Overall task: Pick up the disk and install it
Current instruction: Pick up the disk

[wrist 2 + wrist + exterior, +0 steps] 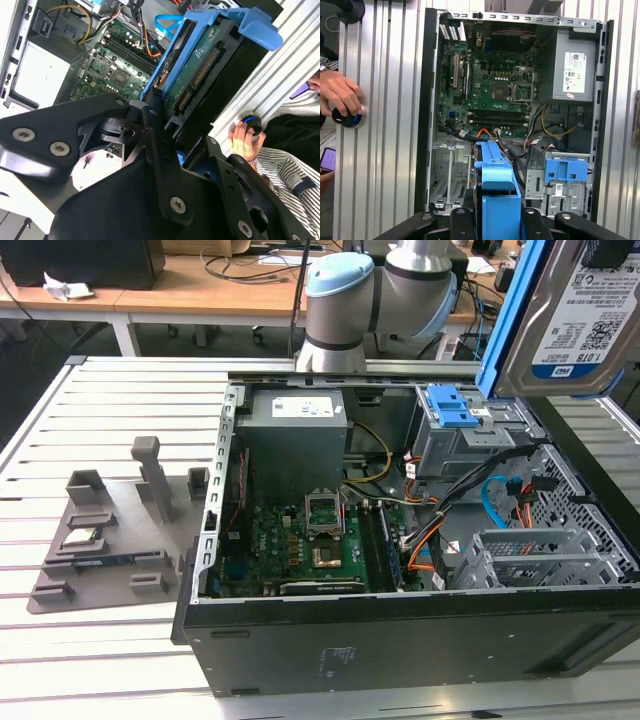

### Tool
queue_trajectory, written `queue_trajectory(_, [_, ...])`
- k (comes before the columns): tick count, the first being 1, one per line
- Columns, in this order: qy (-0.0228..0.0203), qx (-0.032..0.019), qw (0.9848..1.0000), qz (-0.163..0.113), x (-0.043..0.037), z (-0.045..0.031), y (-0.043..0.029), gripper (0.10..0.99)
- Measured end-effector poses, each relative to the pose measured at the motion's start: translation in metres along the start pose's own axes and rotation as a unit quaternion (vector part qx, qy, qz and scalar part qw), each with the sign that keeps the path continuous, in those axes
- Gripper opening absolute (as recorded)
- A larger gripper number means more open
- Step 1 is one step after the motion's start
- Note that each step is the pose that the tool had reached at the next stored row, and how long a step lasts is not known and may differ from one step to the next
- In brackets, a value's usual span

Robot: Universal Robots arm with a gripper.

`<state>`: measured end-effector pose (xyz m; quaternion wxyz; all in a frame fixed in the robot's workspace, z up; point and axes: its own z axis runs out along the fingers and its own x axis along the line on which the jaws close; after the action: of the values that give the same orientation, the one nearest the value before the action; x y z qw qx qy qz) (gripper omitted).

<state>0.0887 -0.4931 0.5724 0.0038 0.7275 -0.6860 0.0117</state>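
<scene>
Slatted metal tabletop carries the open computer case, and above its drive-bay end I hold the disk in the air, tilted steeply, its label facing the exterior view. My tool is pinching it by the blue bracket, fingers pressed on either side. Below, in the first wrist view, sit the grey drive cage and the blue latch plate, then the motherboard. Beside the case, a person's hand rests on a round knob.
</scene>
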Motion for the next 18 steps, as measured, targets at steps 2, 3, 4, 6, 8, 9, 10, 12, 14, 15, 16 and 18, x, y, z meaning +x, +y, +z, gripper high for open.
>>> queue_trajectory(2, [0.0000,0.0000,1.0000,0.000,0.0073,0.0003,0.0004,0.365])
queue_trajectory(3, [0.0000,0.0000,1.0000,0.000,0.0095,0.0004,0.0006,0.365])
queue_trajectory(4, [0.0000,0.0000,1.0000,0.000,0.0116,0.0005,0.0007,0.365])
queue_trajectory(6, [0.0000,0.0000,1.0000,0.000,0.0154,0.0006,0.0009,0.365])
queue_trajectory(8, [0.0001,0.0000,1.0000,0.000,0.0213,0.0009,0.0013,0.365])
queue_trajectory(9, [0.0001,0.0000,1.0000,0.000,0.0252,0.0011,0.0015,0.365])
queue_trajectory(10, [0.0001,0.0000,1.0000,0.000,0.0279,0.0012,0.0017,0.365])
queue_trajectory(12, [0.0001,0.0000,1.0000,0.000,0.0315,0.0013,0.0019,0.365])
queue_trajectory(14, [0.0000,0.0000,1.0000,0.000,0.0370,0.0016,0.0022,0.365])
queue_trajectory(15, [0.0000,0.0000,1.0000,0.000,0.0386,0.0017,0.0023,0.365])
queue_trajectory(16, [0.0000,0.0000,1.0000,0.000,0.0403,0.0018,0.0024,0.365])
queue_trajectory(18, [0.0000,0.0000,1.0000,0.000,0.0438,0.0019,0.0026,0.365])
